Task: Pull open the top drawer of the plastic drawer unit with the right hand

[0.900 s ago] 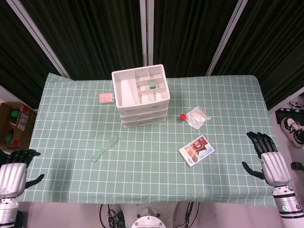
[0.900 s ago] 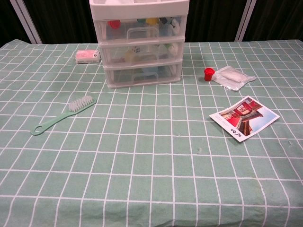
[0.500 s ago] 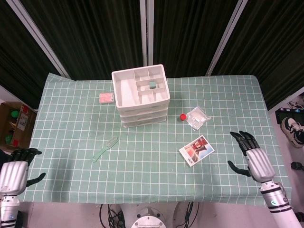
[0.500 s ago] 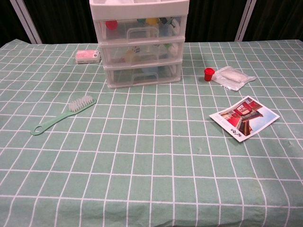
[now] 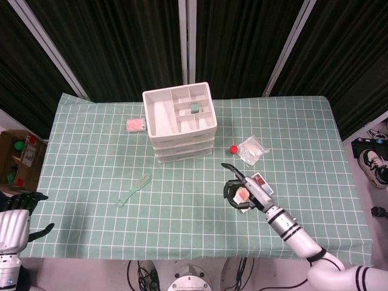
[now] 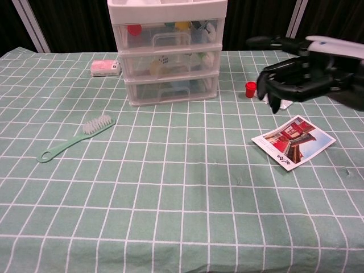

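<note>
approach phase of the drawer task; the plastic drawer unit [image 5: 180, 123] stands at the far middle of the table [image 5: 91, 182], and its top drawer [image 6: 168, 34] sits flush with the two drawers below, so the pull is not yet begun; the right hand [image 6: 296, 73] is raised above the cloth, right of the unit and well apart from it, fingers curled but parted and holding nothing; reaching the clear handle [image 6: 169, 40] on the drawer front, hooking it and drawing toward the robot all appear left to do; the left hand [image 5: 15, 213] lies at the near left corner of the table, empty, fingers loosely apart. the chest view alone shows the drawer fronts, the handles and the small contents behind the clear plastic; the head view alone shows the unit's divided top tray and the left hand; both views show the right hand.
</note>
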{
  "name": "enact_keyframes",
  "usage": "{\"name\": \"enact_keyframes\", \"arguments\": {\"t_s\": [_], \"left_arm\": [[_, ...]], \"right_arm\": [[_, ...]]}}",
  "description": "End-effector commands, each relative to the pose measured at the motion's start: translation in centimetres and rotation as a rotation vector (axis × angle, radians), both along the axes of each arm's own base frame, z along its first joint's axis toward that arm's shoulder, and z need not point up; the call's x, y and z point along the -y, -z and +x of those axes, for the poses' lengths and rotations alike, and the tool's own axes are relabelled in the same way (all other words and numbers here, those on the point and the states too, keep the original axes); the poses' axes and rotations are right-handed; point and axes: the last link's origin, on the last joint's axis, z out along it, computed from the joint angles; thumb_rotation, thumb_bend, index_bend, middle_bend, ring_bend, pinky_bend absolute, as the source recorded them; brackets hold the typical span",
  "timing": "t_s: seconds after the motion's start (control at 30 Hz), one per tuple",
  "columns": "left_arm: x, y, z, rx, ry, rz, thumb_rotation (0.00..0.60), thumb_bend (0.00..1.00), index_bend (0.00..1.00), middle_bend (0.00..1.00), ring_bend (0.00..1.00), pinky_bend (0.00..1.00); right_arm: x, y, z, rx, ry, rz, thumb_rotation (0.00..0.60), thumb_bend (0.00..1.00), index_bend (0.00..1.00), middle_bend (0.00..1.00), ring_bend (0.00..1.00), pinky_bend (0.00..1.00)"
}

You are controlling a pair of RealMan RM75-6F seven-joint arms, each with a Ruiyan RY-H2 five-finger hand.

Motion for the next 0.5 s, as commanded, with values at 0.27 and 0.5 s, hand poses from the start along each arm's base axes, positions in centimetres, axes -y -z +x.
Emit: {"name": "enact_keyframes", "arguments": {"t_s": [0.27, 0.5], "left_arm": [[0.2, -0.3, -1.0, 0.012, -0.021, 0.008, 0.600, 0.05, 0.33, 0.27, 0.21, 0.20], [0.5, -0.4, -1.3, 0.015, -0.027, 0.017, 0.600, 0.05, 0.33, 0.27, 0.21, 0.20]], "right_arm": [[6.6, 7.2, 7.2, 0.296, 0.156, 0.255, 0.600, 0.45, 0.06, 0.58, 0.62, 0.54], [7.7, 8.2, 8.3, 0.294, 0.162, 0.255, 0.600, 0.46, 0.06, 0.58, 0.62, 0.54]]}}
